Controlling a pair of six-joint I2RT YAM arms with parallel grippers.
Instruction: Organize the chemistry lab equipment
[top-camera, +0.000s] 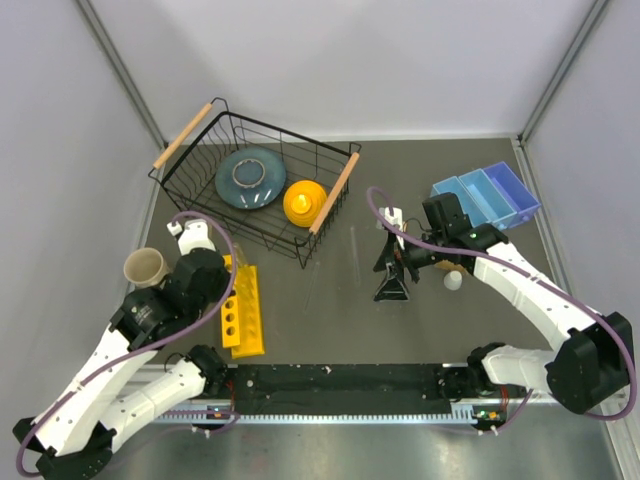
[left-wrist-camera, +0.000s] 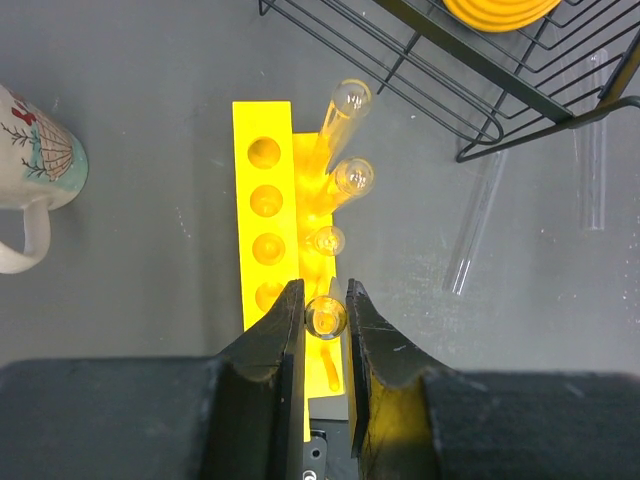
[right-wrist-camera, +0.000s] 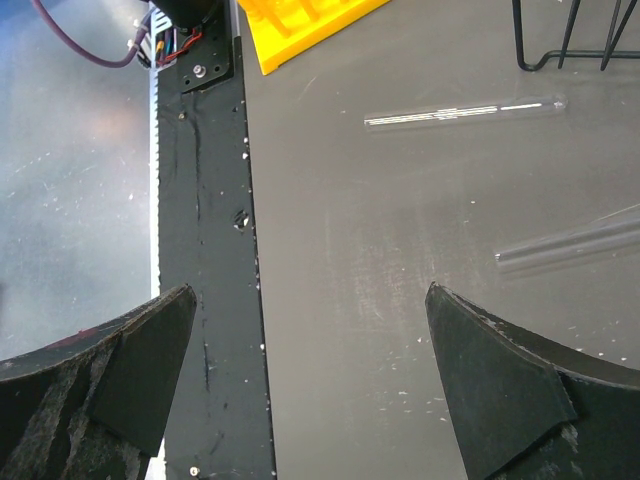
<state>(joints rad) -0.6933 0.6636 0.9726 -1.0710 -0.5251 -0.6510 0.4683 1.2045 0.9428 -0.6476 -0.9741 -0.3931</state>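
Gripping a clear test tube upright, end-on to the wrist camera, the left hand holds it at the middle of the yellow rack. Two loose glass tubes lie on the bench, long axes pointing away from the arms, nearer the right hand, fingers spread wide and empty.

Grey table boxed in by pale walls.
Walls rise at nine, twelve and three o'clock; the light is soft and even.
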